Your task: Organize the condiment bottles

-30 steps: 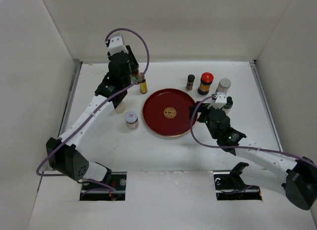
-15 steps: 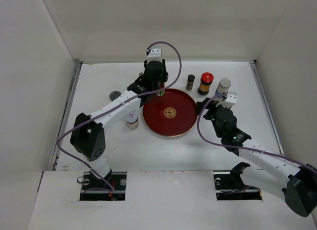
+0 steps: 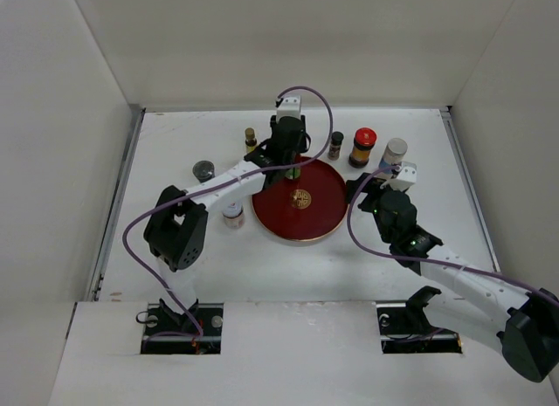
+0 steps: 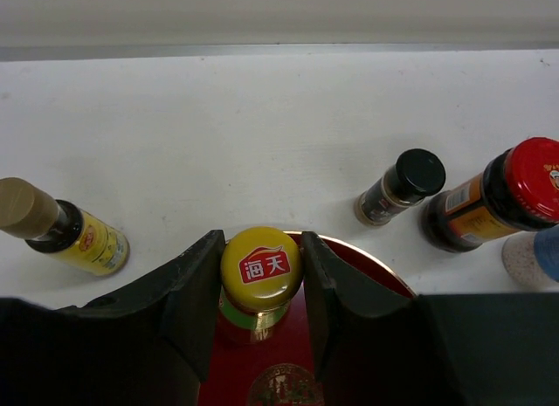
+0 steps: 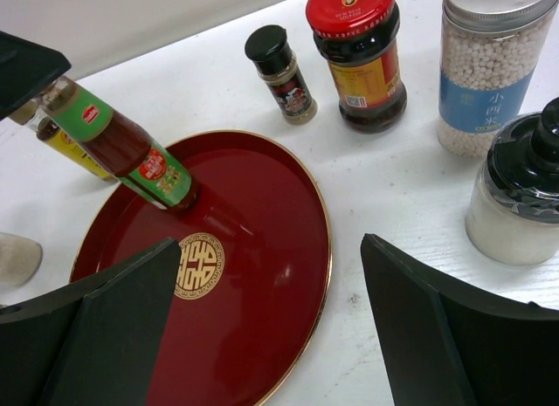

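At the tray's far edge, left jaws gripped the green-necked bottle (right jaws gaped empty); best to settle it upright, fully inside the rim, before releasing.

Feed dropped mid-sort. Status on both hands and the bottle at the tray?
Left hand shut on green-necked bottle, base on red tray, far side. Right hand open, empty, beside tray. Dark-lidded jar close beside it.

White desk; red tray, gold emblem and rim; yellow-capped, green-labelled bottle; red-lidded dark jar; black-capped jar; grey-lidded jar, blue label.
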Controlling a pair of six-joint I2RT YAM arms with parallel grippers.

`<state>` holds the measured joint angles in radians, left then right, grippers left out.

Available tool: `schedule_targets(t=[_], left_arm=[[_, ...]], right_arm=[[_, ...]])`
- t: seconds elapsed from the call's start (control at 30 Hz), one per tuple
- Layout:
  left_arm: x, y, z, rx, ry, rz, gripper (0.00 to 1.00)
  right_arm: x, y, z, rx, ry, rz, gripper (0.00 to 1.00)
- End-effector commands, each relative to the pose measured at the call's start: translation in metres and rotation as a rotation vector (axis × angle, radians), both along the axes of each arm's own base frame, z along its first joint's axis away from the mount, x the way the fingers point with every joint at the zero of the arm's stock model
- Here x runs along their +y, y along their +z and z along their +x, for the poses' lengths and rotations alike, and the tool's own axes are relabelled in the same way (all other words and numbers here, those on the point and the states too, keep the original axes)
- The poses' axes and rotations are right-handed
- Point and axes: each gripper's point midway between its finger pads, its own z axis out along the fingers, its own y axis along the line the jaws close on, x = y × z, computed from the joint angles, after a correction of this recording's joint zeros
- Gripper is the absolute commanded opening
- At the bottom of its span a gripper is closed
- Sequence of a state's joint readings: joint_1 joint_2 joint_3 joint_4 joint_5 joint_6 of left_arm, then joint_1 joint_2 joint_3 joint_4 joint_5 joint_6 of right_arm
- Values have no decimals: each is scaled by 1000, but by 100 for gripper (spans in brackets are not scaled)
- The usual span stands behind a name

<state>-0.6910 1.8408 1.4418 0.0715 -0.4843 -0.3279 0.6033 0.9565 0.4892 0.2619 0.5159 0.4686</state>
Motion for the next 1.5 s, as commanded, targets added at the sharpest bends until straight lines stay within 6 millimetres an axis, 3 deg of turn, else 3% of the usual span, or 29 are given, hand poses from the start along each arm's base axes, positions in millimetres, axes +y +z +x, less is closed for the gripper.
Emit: schedule_targets(t=[0.0,0.23,0.47,0.6,0.73,0.83,0.93,0.97,1.03,1.13,1.2,1.3,1.47], left_arm=[[-15,95,11,-231,-4,-185,18],[-16,81,12,-223,-5,-171,21],[-12,40,5,-182,3,-135,50],[-6,35,0,-176,11,-130,59],[-3,47,-9,-194,3,-143,60],[3,66,-21,-220,-3,-167,67],[14,90,-38,-254,-3,-199,78],[20,96,-45,-266,1,-210,82],[33,105,-59,-289,11,-233,85],[59,104,-84,-307,43,-258,87],[78,94,-102,-304,70,-287,87],[96,65,-125,-266,79,-316,87],[105,19,-154,-200,43,-337,87]], right_arm=[[-1,9,3,-27,-14,26,91],[-1,8,3,-26,-14,24,91],[0,9,2,-27,-12,23,92],[0,9,3,-27,-12,22,92],[-2,8,5,-24,-22,22,92],[-1,10,10,-19,-24,20,80],[9,16,20,3,-7,10,48],[13,19,25,15,-2,2,41],[20,19,39,50,3,-24,36],[33,20,66,90,15,-64,43],[41,21,83,94,12,-89,60],[50,22,109,106,4,-113,76],[56,23,149,139,-32,-157,82]])
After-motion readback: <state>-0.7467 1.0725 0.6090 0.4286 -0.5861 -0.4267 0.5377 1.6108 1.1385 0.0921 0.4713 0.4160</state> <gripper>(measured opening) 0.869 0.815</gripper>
